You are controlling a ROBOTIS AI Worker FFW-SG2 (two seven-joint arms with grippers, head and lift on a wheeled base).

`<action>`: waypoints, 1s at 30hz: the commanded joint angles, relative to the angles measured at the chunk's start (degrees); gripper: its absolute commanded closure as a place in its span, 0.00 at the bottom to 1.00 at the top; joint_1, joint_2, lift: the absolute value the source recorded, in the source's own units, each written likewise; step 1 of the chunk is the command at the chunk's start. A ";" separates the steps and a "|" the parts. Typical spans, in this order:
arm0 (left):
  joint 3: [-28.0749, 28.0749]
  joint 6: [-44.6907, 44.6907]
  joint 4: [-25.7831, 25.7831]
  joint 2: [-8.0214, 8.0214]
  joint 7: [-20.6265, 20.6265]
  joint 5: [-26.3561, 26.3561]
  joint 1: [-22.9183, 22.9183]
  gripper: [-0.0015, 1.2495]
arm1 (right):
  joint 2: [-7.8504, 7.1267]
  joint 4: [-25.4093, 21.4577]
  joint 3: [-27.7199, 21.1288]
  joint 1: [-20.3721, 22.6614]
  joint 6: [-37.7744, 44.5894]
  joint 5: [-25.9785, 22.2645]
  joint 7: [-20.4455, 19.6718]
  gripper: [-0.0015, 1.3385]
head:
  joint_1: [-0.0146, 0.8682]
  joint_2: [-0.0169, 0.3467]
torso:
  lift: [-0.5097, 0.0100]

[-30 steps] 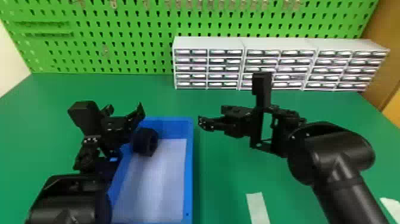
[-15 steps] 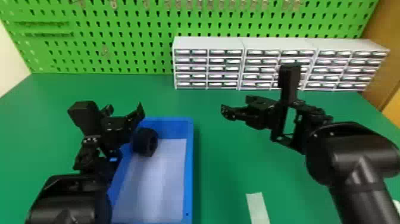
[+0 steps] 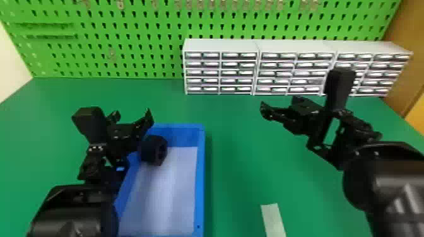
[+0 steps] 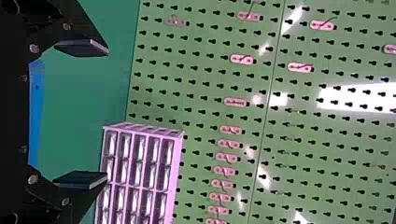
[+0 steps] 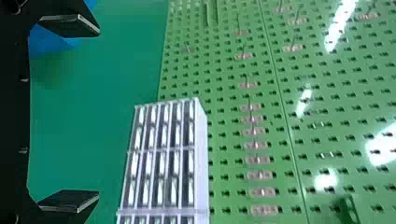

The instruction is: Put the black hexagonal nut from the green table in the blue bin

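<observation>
Blk hex nut (image 3: pixel 153 149) is seen inside the blue bin (image 3: pixel 200 176), in the far L corner; whether the L wall is touched can't be told. It looks to be stood on edge, bore axis approx. L-R, w/ the bore turned mostly to the bin's R side.

L gripper (image 3: pixel 132 113) is the nearer one by far: it's held high above the nut, at the bin's far L corner, so from that claw the nut lies back twd the robot & a bit R, & well lower too. Its fingers are spread, w/ nothing pinched; the gap is shown in the L wrist view as well. R gripper (image 3: pixel 279 104) is held over the green table (image 3: pixel 239 164), well apart on the bin's R, also spread & empty.

Task is judged done, i.e. no regrasp is needed. If L claw is to be withdrawn, it needn't be lifted first, as nut & rim are well below it.

Beyond, grey-white drawer cabinets (image 3: pixel 220 45) are set against the green pegboard (image 3: pixel 142 60); a pale strip (image 3: pixel 273 217) is laid on the table, near side, R of bin
</observation>
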 commanded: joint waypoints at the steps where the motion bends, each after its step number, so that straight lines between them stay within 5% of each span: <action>1: 0.00 0.00 0.00 0.00 0.00 0.00 0.04 0.26 | 0.98 -2.04 -1.81 1.94 -0.84 1.36 -2.48 0.06 | 0.79 0.19 | 0.79; 18: -0.08 0.00 0.00 0.00 0.00 0.09 0.12 0.26 | 3.97 -7.23 -8.84 8.53 -9.89 9.80 -6.70 0.06 | 0.79 0.19 | 0.79; 30: 0.00 0.00 0.00 0.00 0.00 0.09 0.30 0.26 | 3.62 -6.96 -9.11 14.60 -20.00 13.05 -10.13 0.06 | 0.79 0.19 | 0.79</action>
